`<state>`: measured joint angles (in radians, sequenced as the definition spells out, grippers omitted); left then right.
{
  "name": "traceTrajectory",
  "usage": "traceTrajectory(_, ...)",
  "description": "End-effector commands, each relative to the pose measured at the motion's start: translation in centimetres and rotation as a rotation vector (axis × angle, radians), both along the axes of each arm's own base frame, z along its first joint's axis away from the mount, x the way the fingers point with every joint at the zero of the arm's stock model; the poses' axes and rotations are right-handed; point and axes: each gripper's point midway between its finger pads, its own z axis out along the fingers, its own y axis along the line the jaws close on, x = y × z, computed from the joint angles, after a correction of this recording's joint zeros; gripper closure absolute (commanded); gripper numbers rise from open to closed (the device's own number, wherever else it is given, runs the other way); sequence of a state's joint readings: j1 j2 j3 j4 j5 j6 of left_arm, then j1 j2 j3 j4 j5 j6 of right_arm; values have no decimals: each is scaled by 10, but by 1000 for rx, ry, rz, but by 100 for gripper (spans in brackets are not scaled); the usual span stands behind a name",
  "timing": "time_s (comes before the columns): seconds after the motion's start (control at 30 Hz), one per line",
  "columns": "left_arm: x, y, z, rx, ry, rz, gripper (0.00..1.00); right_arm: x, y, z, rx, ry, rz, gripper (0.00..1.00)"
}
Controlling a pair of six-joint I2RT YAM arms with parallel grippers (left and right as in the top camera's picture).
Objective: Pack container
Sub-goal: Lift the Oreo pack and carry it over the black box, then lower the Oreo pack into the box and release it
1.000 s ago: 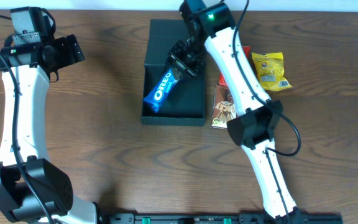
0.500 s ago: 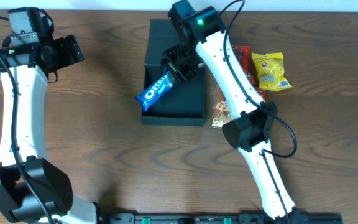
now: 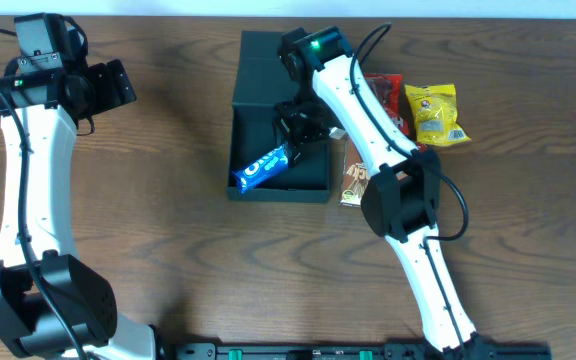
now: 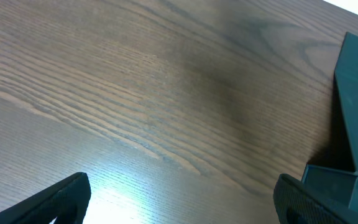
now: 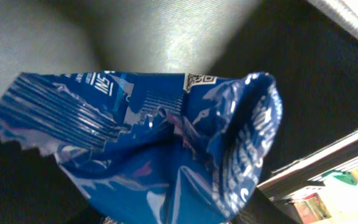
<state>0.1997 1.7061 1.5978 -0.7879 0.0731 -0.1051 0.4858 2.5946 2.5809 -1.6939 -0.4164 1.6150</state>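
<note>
The right gripper [image 3: 296, 140], fingers clamped on a shiny blue plastic Oreo packet [image 3: 264, 168], holds it low inside the dark charcoal square cardboard box [image 3: 258, 120], mid-way along the brown wooden table [image 3: 168, 250]. Placing seems underway; the next move calls for letting go. The left gripper [image 3: 118, 82] hangs well apart, fingers spread.

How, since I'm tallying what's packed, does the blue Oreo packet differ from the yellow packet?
The Oreo packet is blue and long; the yellow packet is squarer. The Oreo packet is down in the container, gripped by the right gripper; the yellow packet lies on the table to the right of the container, untouched. Both are snack packets.
</note>
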Motion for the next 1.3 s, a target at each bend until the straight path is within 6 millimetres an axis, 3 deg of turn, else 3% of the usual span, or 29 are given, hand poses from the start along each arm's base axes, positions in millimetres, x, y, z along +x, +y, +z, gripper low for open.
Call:
traceTrajectory(0.0, -2, 1, 4, -8, -8, 8, 5, 3, -9, 0, -54, 6, -69, 72)
traceTrajectory(0.33, -3, 0, 4, -14, -3, 13, 5, 26, -4, -4, -61, -76, -143, 71)
traceTrajectory(0.47, -3, 0, 4, -14, -3, 14, 5, 33, 0, -5, -47, -101, -157, 58)
traceTrajectory(0.57, -3, 0, 4, -19, -3, 20, 5, 35, -2, -5, -51, -118, -140, 40)
traceTrajectory(0.77, -2, -4, 4, -42, -11, 12, 5, 35, -3, -6, -43, -139, -82, 38)
traceTrajectory(0.87, -2, -4, 4, -42, -11, 11, 5, 34, 4, -3, 15, -151, -11, 45)
traceTrajectory(0.93, -2, -4, 4, -42, -11, 12, 5, 37, 13, 3, 105, -204, 119, 57)
traceTrajectory(1.0, -2, -4, 4, -42, -11, 11, 5, 41, 15, 7, 151, -287, 285, 63)
traceTrajectory(1.1, -2, -4, 4, -43, -12, 11, 5, 43, 18, 8, 218, -431, 640, 85)
traceTrajectory(1.17, -1, -4, 4, -43, -13, 10, 5, 45, 12, 5, 203, -496, 859, 98)
traceTrajectory(1.27, 1, -8, 6, -60, -26, -4, 5, 57, -11, -3, 66, -550, 1161, 98)
